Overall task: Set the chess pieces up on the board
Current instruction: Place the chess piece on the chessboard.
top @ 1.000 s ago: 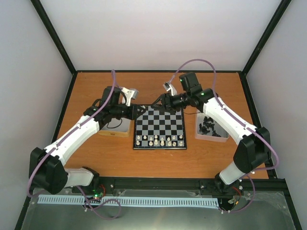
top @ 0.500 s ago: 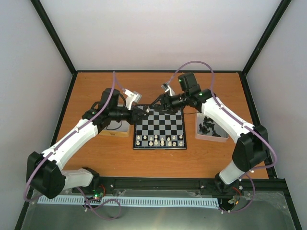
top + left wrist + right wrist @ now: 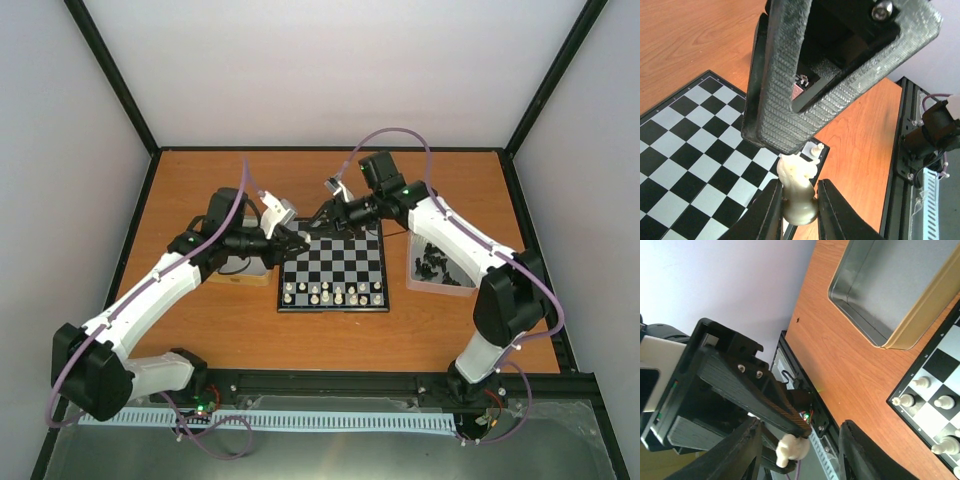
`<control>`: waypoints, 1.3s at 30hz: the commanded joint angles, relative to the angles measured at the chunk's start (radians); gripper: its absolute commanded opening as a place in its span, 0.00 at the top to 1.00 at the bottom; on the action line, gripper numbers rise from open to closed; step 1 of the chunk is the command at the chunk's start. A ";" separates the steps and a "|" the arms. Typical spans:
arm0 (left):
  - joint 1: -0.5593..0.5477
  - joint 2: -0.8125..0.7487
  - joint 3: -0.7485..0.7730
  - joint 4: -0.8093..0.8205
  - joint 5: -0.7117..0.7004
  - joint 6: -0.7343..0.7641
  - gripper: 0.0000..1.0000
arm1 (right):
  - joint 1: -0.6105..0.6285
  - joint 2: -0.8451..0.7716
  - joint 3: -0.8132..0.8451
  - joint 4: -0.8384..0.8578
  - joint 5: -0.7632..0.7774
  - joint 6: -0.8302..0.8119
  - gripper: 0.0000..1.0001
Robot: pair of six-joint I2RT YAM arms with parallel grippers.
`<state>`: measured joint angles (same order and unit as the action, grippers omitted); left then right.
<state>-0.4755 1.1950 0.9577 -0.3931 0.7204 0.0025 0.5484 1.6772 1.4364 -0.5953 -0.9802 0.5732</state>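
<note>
On the orange-brown wooden table (image 3: 330, 340), a silver rectangular metal tin (image 3: 890, 285) is noted left of the flat black-and-grey chequered board (image 3: 335, 262). A second tin (image 3: 440, 285), right of the board, is seen to hold black chess pieces (image 3: 432, 262). Cream-white pieces (image 3: 330, 293) are ranked along the board's near rows. Above its far-left part, a cream-white knight (image 3: 799, 190) is clamped by the left gripper (image 3: 799, 205). The right gripper (image 3: 800, 440) is held half-spread astride it, not touching.

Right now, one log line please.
left end effector: shut on white knight | right end effector: open around it | board: partly set
</note>
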 commanded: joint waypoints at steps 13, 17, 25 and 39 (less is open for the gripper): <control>-0.008 -0.013 0.021 -0.032 -0.013 0.127 0.89 | 0.038 0.038 0.040 -0.056 -0.065 -0.064 0.85; -0.008 -0.017 0.018 -0.028 -0.027 0.118 0.87 | 0.044 0.034 0.042 -0.052 -0.068 -0.065 0.96; -0.009 -0.107 -0.023 0.003 -0.242 -0.033 0.29 | 0.045 -0.030 0.032 -0.046 0.166 -0.064 0.97; -0.007 -0.613 -0.200 -0.039 -0.709 -0.416 0.05 | 0.382 -0.145 -0.212 0.047 0.992 -0.206 0.97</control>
<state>-0.4782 0.6796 0.7967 -0.4179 0.1638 -0.2844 0.8345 1.5635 1.3144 -0.6064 -0.2695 0.3988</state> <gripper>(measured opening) 0.888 0.062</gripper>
